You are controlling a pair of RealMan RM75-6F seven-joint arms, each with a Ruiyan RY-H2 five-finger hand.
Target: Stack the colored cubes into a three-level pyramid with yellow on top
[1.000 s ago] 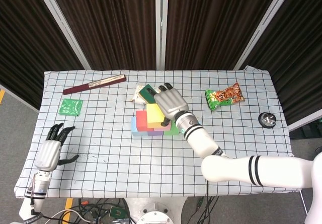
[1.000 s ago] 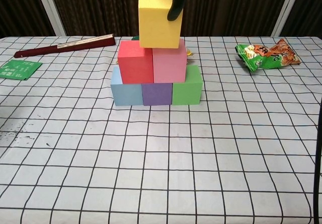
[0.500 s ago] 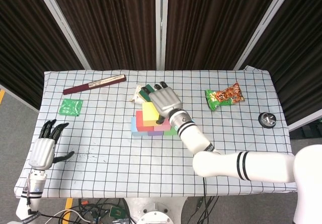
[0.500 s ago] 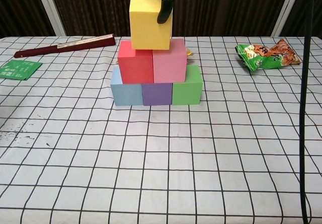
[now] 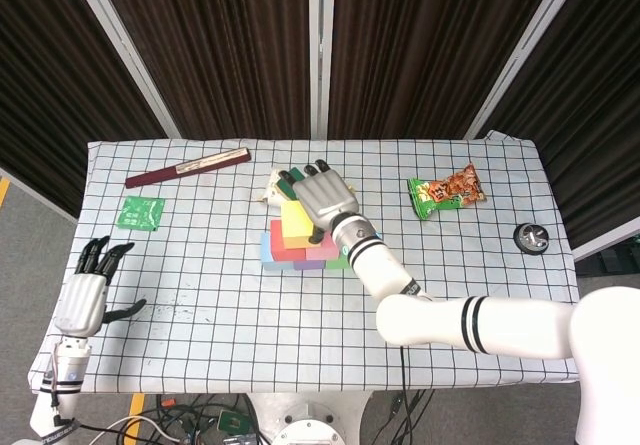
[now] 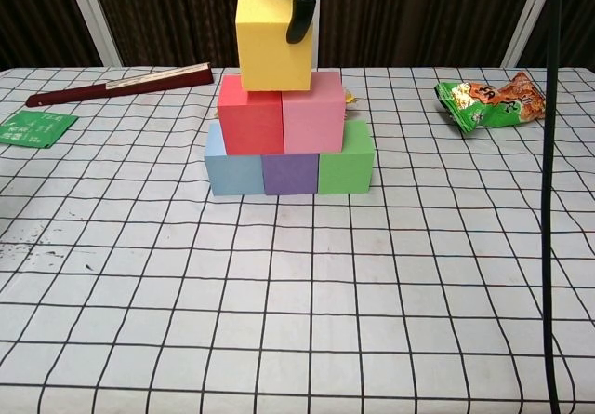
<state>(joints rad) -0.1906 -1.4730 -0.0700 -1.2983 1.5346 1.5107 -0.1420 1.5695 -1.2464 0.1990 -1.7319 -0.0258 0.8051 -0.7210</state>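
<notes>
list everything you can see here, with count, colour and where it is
yellow cube: 1, yellow, held in the right hand, just above the red and pink cubes
red cube: 1, red, middle level, left
pink cube: 1, pink, middle level, right
blue cube: 1, light blue, bottom row, left
purple cube: 1, purple, bottom row, middle
green cube: 1, green, bottom row, right
folded fan: 1, dark red, far left of table
sachet: 1, green, left edge
snack bag: 1, green and orange, far right
round object: 1, black, right edge
table: 1, white checked cloth
left hand: 1, open, near left corner
right hand: 1, fingers on yellow cube
</notes>
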